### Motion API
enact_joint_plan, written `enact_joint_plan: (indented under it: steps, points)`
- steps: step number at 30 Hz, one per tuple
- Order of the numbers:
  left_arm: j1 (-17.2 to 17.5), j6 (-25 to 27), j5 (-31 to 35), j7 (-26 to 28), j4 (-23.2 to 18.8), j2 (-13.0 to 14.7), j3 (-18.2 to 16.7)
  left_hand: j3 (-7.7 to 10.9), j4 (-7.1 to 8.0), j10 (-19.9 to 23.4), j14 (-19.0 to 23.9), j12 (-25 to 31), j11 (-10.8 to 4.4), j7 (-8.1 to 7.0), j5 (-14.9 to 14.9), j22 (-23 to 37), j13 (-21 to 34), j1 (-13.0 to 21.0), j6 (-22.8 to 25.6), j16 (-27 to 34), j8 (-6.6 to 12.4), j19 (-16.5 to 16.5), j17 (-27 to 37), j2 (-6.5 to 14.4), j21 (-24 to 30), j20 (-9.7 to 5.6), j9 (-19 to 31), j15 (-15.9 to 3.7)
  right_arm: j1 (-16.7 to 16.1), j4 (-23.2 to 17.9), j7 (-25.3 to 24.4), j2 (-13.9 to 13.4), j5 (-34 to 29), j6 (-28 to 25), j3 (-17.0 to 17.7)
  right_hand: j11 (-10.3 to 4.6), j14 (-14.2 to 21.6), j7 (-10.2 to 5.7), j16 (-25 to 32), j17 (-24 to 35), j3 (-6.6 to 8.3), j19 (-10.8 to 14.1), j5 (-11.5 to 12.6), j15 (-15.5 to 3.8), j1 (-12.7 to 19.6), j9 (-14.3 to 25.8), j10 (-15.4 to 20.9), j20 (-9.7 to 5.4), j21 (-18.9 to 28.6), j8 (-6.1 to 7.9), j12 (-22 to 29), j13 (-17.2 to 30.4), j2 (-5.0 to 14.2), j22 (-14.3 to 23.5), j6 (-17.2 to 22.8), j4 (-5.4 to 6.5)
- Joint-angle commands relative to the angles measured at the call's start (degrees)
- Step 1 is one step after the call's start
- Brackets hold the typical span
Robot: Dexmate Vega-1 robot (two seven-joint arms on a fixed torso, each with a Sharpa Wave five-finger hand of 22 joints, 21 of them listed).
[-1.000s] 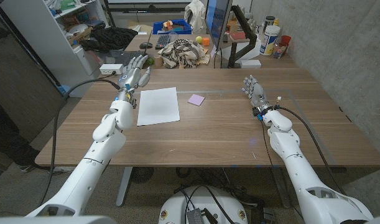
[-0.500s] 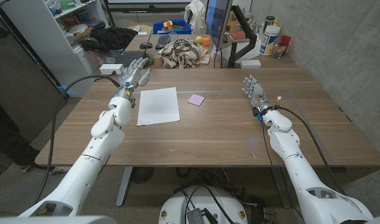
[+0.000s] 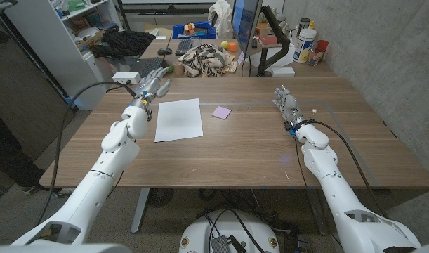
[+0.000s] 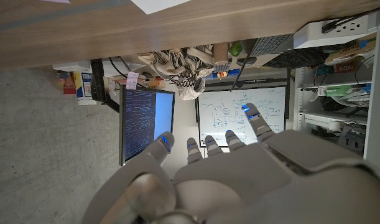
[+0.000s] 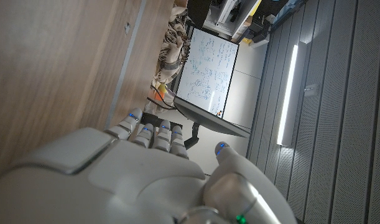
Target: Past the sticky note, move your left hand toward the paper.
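A white sheet of paper (image 3: 178, 119) lies on the wooden table (image 3: 235, 154), left of centre. A small purple sticky note (image 3: 221, 112) sits just to its right. My left hand (image 3: 150, 85) hovers beyond the paper's far left corner, fingers spread and holding nothing. In the left wrist view the left hand (image 4: 233, 174) shows its palm, and a corner of the paper (image 4: 155, 5) shows on the table. My right hand (image 3: 287, 102) stands at the right side of the table, fingers together and extended, empty. The right hand (image 5: 134, 168) shows its palm in its own wrist view.
Beyond the table's far edge stand a monitor (image 3: 245, 28), a heap of cloth (image 3: 206, 60), a blue bin (image 3: 195, 31) and bottles (image 3: 305, 42). A white power strip (image 3: 126, 77) lies near my left hand. A shelf unit (image 3: 67, 42) stands at the far left.
My left hand has sunk slightly lower at the table's far left side. The right arm, paper and sticky note have not moved.
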Motion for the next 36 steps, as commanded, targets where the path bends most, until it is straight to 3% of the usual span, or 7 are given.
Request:
enact_joint_plan:
  steps: [1, 11, 23, 36]
  points:
    - [-1.5, 0.2, -0.4, -2.9, 1.6, 1.2, 1.0, 0.43, 0.39, -1.0, -6.0, -0.2, -0.03, -0.11, -0.1, 0.2, 0.3, -0.6, -0.5, 0.2, -0.06, -28.1, 0.1, 1.1, -0.3, 0.85, 0.3, -2.68, 0.4, 0.9, 0.1, 0.3, -0.3, 0.2, 0.0, -0.09, 0.1, 0.11, -0.2, 0.1, -0.04, 0.4, 0.4, -1.42, -0.2, 0.3, 0.2, -5.03, -0.2, 0.41, 0.1, 0.2, 3.92, 0.1, 0.3, 0.34]
    - [-2.1, 0.9, 0.5, -4.4, 2.2, 2.3, 1.8, 0.66, 0.74, -1.4, -6.4, 0.0, -0.05, -0.10, -0.2, 0.3, 0.3, -1.5, -1.3, 0.4, 0.00, -27.1, 0.3, 1.3, -0.2, 0.70, 0.4, -2.66, 0.4, 1.1, 0.2, 0.4, -0.5, 0.1, -0.1, -0.03, 0.1, 0.13, -0.2, 0.1, -0.03, 0.4, 0.4, -1.44, -0.2, 0.3, 0.2, -4.96, -0.3, 0.40, 0.1, 0.2, 3.90, 0.1, 0.3, 0.33]
    - [-2.6, 1.9, 1.5, -6.6, 2.8, 3.6, 2.6, 0.81, 0.77, -2.9, -7.3, -0.1, 0.22, -0.10, -0.2, 0.3, 0.4, -2.3, -2.2, 0.3, 0.01, -28.4, 0.3, 1.1, -1.1, 0.98, 0.4, -2.77, 0.3, 1.4, 0.4, 0.6, -0.6, 0.5, -0.2, -0.12, 0.1, 0.13, -0.2, 0.1, -0.05, 0.3, 0.4, -1.43, -0.2, 0.3, 0.1, -4.94, -0.5, 0.39, 0.0, 0.2, 3.88, 0.1, 0.3, 0.36]
    - [-3.7, 2.2, 3.1, -7.0, 4.5, 4.5, 4.1, 0.52, 1.12, -6.0, -11.4, -0.4, 0.43, -0.08, -0.3, 0.5, 0.5, -3.9, -5.7, -0.1, -0.39, -29.6, 0.7, 1.1, -2.4, 1.07, 0.5, -2.59, 0.5, 1.5, 0.5, 0.6, -0.8, 0.5, -0.2, -0.06, 0.1, 0.09, -0.2, 0.1, -0.07, 0.4, 0.4, -1.43, -0.3, 0.3, 0.1, -4.94, -0.6, 0.39, 0.1, 0.2, 3.87, 0.2, 0.2, 0.39]
